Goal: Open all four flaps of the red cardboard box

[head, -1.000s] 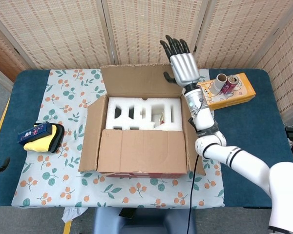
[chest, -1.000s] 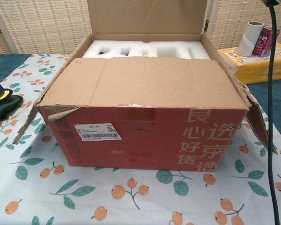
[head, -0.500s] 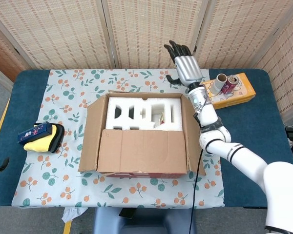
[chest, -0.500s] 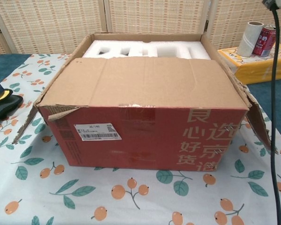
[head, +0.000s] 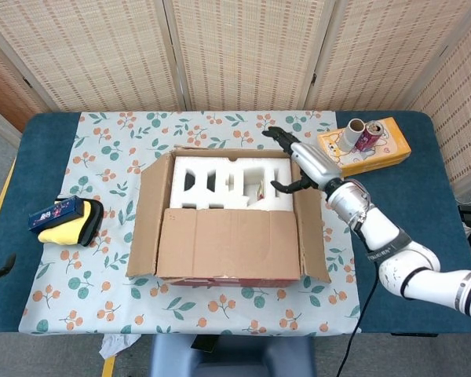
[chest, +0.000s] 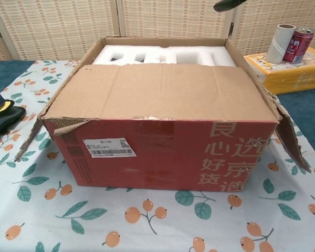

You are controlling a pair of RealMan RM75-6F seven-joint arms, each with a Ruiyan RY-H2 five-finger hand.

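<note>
The right hand (head: 302, 161) hovers over the far right corner of the red cardboard box (chest: 163, 152), fingers spread and slightly curled, holding nothing; from the chest view only a dark fingertip shows at the top edge, so how high it sits above the box is hard to judge. The left hand is just visible at the far left edge of the head view.

The box sits in the middle of the floral cloth (head: 102, 157). Its near flap (head: 228, 243) lies flat over the opening, covering the front half of the white foam insert (head: 231, 182); the left flap (head: 145, 216) and right flap (head: 312, 228) lean outward, and the far flap appears folded down behind the box.

The near flap is the one left, in my judgement. Reaching for it from the far side, the hand could catch the foam insert or push the flap down instead of lifting it. A low sweep to the right of the box could knock the paper roll (head: 352, 133) or the can (head: 367, 135) off the yellow carton (head: 377, 153). Pulling hard could drag the box and ruck the cloth.
</note>
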